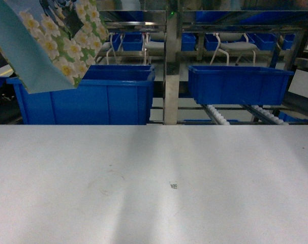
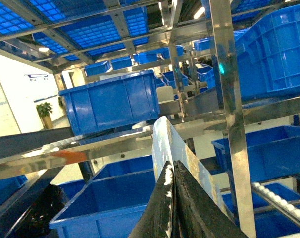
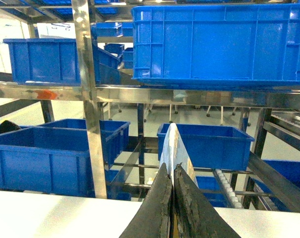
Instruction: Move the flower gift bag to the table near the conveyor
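The flower gift bag [image 1: 52,40] hangs tilted in the air at the top left of the head view, in front of a blue crate and on the near side of the table's far edge. No gripper shows in the head view. In the left wrist view my left gripper [image 2: 171,171] has its black fingers pressed together on a pale blue paper edge of the bag [image 2: 162,139]. My right gripper [image 3: 171,168] is shut high over the white table [image 3: 41,213], on a pale paper edge of the bag too. The table [image 1: 154,203] fills the near half. Conveyor rollers [image 1: 217,116] run behind it on the right.
A large blue crate [image 1: 93,99] stands behind the bag and another [image 1: 238,84] sits right of a steel rack post [image 1: 170,76]. More blue crates fill the upper shelves [image 3: 219,44]. A tiny dark mark [image 1: 174,185] lies mid-table.
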`<state>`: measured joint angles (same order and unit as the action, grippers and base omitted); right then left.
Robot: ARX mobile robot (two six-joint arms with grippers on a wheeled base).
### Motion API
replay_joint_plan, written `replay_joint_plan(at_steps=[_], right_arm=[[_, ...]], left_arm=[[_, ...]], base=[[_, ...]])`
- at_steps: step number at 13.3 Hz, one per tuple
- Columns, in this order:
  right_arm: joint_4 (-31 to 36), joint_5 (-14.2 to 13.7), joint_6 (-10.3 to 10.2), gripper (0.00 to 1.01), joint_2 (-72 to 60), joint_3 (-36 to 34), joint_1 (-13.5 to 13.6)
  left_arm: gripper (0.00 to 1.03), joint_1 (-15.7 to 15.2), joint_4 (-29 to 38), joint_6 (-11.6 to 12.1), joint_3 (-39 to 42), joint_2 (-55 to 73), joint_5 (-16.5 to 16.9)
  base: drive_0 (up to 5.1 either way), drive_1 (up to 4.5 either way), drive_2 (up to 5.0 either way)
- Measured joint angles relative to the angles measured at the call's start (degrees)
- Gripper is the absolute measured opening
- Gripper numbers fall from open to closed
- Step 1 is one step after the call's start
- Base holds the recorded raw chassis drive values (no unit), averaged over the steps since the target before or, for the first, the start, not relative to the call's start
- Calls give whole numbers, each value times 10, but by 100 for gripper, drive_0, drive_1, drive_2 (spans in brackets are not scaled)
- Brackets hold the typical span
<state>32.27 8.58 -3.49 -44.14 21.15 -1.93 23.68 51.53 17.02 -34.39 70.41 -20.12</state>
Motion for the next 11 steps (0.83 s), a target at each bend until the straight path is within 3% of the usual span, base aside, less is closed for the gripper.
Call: replay_joint_plan(at_steps=[5,6,8,11], right_arm=[[-2,1,-1,3,0,0,0],[11,17,-2,3,-17,0,0],[69,46,-4,3,-85,0,-4],[202,74,0,3,-249,2,-30]], left_arm=[[2,0,0,0,0,0,0],[2,0,0,0,0,0,0],[2,0,0,0,0,0,0],[2,0,0,0,0,0,0]], base=[[0,0,0],[0,0,0],[0,0,0],[0,0,0]])
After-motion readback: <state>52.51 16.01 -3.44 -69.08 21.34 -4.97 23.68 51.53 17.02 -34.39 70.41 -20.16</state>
